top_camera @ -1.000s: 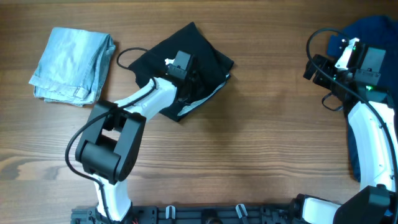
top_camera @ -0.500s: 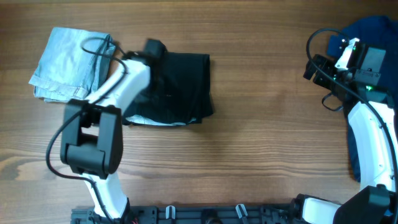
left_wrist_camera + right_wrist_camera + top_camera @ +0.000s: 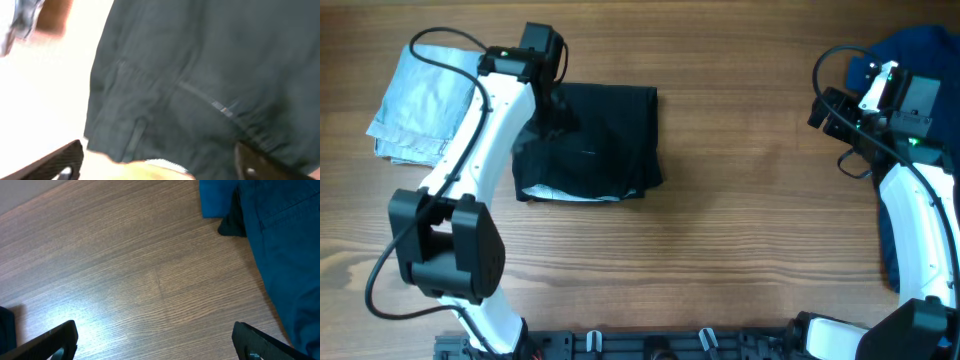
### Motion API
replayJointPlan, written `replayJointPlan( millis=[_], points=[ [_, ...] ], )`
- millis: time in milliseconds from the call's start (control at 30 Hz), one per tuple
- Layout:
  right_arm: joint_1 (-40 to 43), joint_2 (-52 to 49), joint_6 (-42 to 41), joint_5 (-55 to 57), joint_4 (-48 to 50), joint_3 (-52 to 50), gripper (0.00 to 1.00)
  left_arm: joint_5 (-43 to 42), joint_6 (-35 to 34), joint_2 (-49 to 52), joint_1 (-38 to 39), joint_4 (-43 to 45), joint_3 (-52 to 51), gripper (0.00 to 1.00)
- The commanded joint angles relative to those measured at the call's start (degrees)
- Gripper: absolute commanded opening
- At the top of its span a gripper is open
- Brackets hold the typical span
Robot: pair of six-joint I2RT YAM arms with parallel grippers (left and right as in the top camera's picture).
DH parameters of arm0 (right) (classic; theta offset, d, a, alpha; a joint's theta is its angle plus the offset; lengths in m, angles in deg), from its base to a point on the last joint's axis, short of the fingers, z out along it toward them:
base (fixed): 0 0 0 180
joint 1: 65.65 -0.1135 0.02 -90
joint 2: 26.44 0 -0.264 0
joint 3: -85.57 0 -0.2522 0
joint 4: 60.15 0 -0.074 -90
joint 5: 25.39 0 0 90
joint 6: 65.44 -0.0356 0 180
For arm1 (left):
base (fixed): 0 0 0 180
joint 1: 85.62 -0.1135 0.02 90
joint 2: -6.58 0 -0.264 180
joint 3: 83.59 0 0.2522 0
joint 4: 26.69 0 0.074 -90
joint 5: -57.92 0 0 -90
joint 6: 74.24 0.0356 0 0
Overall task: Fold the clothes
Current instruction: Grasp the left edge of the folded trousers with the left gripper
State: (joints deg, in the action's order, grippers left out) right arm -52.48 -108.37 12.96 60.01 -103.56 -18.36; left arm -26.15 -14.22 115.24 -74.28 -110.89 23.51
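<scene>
Treat shorts as soft, light, floppy; pinch both layers at a folded corner. See left fingers spread wide, empty; right fingers likewise.

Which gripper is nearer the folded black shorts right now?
Left. The left gripper hangs over the black shorts, at the edge nearest the folded denim; the right gripper is far across the table, beside the royal-blue garment.
</scene>
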Motion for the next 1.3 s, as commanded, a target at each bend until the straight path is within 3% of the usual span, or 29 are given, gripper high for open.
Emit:
replayJointPlan(
  millis=[0, 433, 633, 1133, 1267],
  points=[
    [0.02, 0.66, 1.05, 0.98, 0.04, -0.07, 1.00, -1.44, 1.62, -0.66, -0.92, -1.64, -1.86, 1.00],
    [0.02, 0.66, 1.05, 0.98, 0.04, -0.07, 1.00, -4.96, 2.64, -0.66, -6.80, 7.85, -17.31, 1.00],
    [0.02, 0.66, 1.07, 0.98, 0.02, -0.07, 1.00, -11.26, 5.62, -0.63, -7.76, 16.76, -23.63, 1.00],
    [0.02, 0.66, 1.09, 0.98, 0.02, -0.07, 1.00, -11.50, 5.55, -0.63, -7.72, 26.77, -33.03, 1.00],
    [0.02, 0.66, 1.07, 0.98, 0.02, -0.07, 1.00, -11.47, 5.57, -0.63, -7.72, 27.85, -33.62, 0.93]
  ],
)
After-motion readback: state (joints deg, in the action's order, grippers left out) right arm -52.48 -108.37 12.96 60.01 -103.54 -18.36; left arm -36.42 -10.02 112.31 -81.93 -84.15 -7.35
